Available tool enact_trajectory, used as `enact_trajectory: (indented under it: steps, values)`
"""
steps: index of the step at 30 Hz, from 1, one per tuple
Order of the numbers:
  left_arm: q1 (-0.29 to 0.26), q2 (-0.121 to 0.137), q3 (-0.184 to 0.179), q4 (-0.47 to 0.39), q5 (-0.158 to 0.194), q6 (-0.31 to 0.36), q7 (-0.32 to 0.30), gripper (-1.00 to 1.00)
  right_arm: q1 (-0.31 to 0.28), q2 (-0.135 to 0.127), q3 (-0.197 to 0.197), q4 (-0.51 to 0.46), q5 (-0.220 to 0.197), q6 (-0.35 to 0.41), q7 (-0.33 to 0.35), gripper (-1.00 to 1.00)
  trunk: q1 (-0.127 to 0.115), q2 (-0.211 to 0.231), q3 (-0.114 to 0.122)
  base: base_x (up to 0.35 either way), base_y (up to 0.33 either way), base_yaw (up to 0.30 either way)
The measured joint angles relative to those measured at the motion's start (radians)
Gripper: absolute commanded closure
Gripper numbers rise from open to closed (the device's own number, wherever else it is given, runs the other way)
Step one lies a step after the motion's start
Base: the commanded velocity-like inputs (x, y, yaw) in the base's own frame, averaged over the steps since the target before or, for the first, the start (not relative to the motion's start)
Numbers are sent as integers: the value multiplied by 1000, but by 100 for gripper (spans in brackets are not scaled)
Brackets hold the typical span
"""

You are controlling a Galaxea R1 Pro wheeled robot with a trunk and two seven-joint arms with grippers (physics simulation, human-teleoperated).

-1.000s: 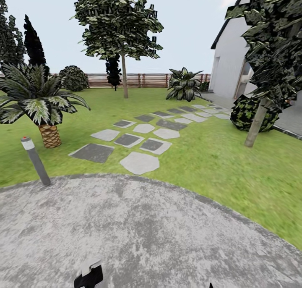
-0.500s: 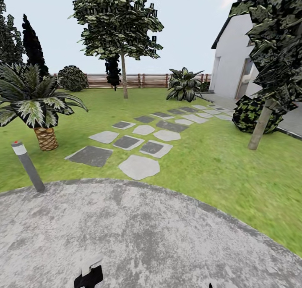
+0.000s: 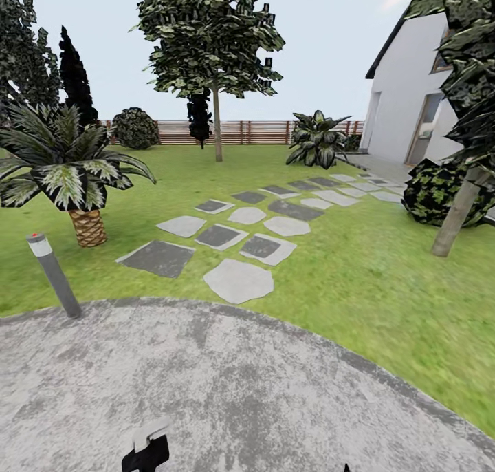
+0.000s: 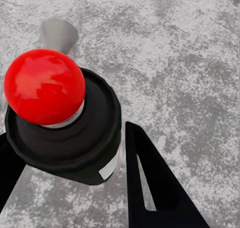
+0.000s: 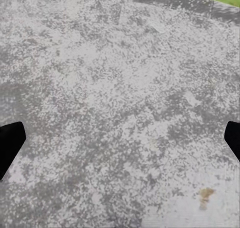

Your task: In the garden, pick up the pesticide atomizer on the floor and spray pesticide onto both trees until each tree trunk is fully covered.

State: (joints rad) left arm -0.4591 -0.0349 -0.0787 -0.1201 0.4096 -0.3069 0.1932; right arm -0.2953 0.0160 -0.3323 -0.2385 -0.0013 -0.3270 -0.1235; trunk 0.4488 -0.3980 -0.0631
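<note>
Pavement of mottled grey concrete [image 3: 240, 389] lies under the right gripper [image 5: 120, 138], fingers wide apart. The left gripper [image 4: 65, 130] flanks a red-domed black cylinder [image 4: 45, 86]; its grip cannot be judged. The view has swung slightly left, centring the green lawn [image 3: 357, 279] and the far tree's grey-brown trunk [image 3: 217, 131]. The nearer trunk [image 3: 454, 217] stands at right, crown cropped. The pesticide atomizer is that red-domed cylinder at the left gripper.
</note>
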Motion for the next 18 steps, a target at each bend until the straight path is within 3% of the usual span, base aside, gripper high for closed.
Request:
enact_trajectory:
  steps: [18]
  values:
    - [0, 0, 0, 0, -1, 0, 0, 100, 0, -3, 6, 1, 3, 0, 7, -100, 0, 0, 0, 333, 0, 13]
